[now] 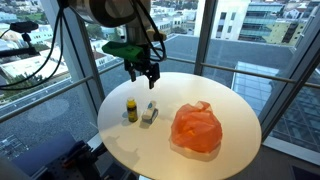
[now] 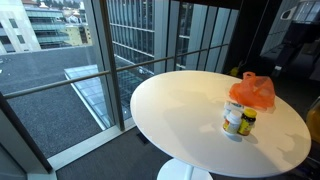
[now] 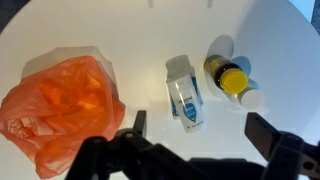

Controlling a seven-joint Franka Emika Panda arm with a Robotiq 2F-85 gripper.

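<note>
My gripper [image 1: 146, 74] hangs open above the far side of the round white table [image 1: 230, 110], with nothing between its fingers. In the wrist view the gripper [image 3: 198, 130] stands over bare tabletop just short of a white and blue box [image 3: 184, 93] lying flat. A small bottle with a yellow cap [image 3: 232, 77] stands beside the box. An orange plastic bag [image 3: 62, 106] lies crumpled to one side. In both exterior views the bottle [image 1: 131, 109] [image 2: 247, 120], the box [image 1: 150, 114] and the bag [image 1: 197, 128] [image 2: 251, 92] sit on the table.
The table [image 2: 180, 110] stands close to floor-to-ceiling windows with a dark railing [image 2: 150, 60]. City buildings show outside. The robot arm [image 1: 110, 12] reaches in from above the table's far edge, with cables beside it.
</note>
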